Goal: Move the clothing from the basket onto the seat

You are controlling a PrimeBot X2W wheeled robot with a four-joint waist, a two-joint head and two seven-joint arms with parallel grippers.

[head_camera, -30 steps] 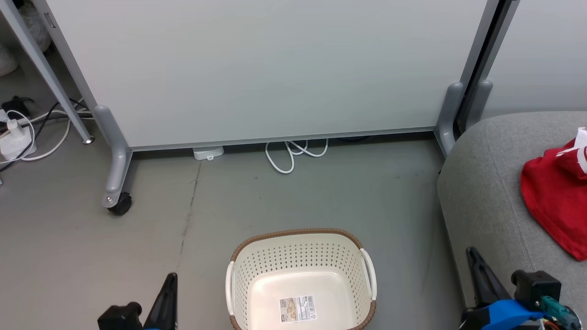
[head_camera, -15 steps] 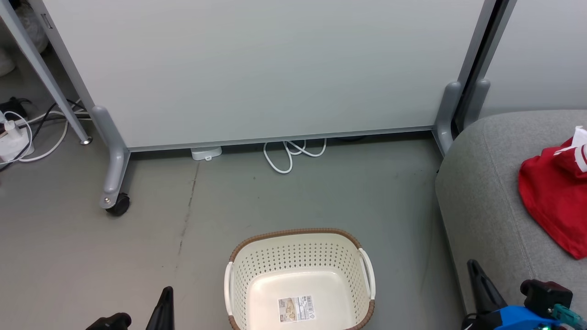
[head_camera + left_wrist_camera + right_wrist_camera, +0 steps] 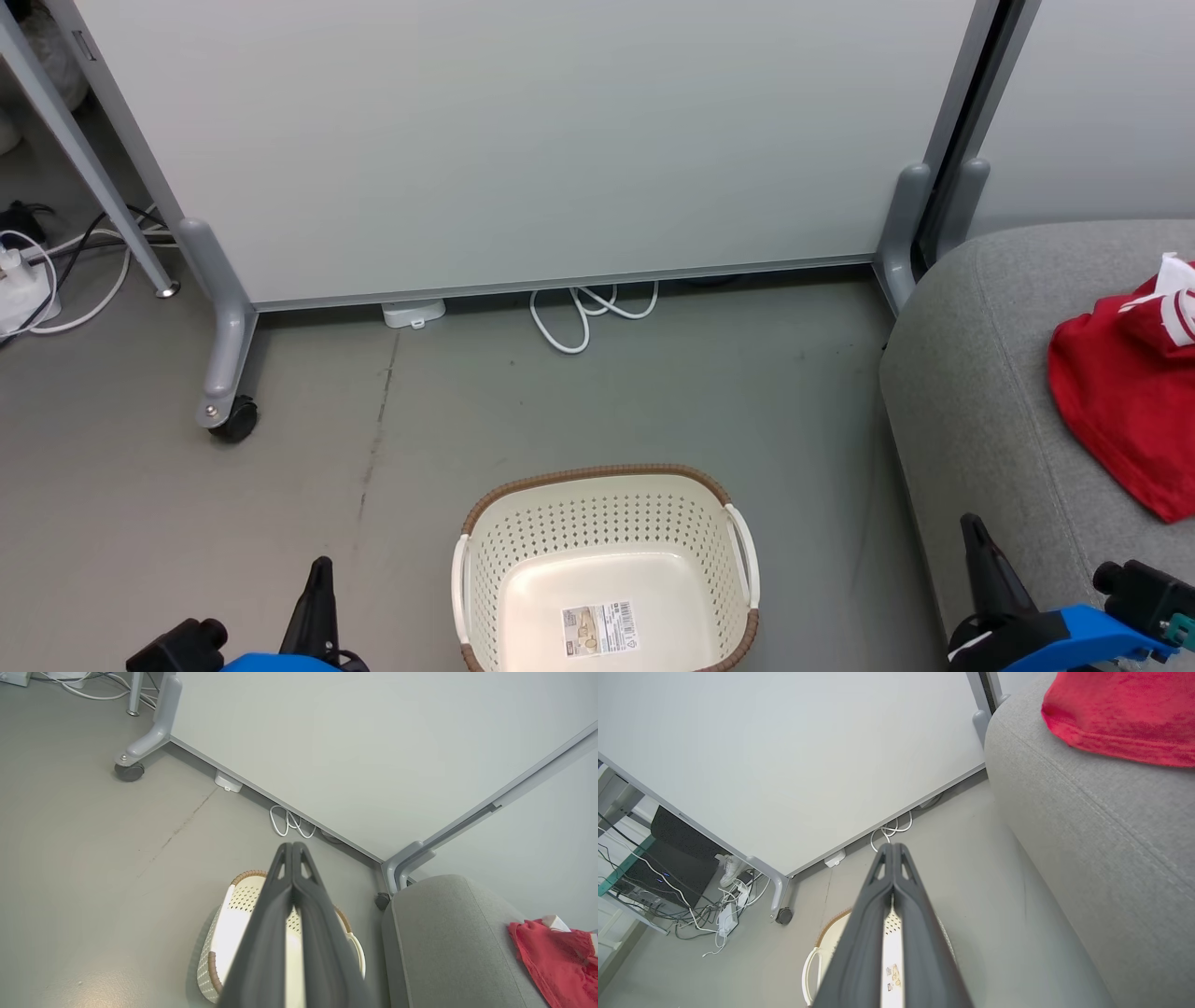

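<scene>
At lower centre, the basket (image 3: pixel 597 470) stands empty, the clothing (image 3: pixel 1120 401) on the seat (image 3: pixel 980 401) at right; left gripper (image 3: pixel 322 566) and right gripper (image 3: pixel 971 523) stay closed, barely moved: job seemingly done.

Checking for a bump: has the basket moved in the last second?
No. The basket keeps its spot relative to the white cable and the floor crack; the whole head view has shifted slightly, so that is the camera.
</scene>
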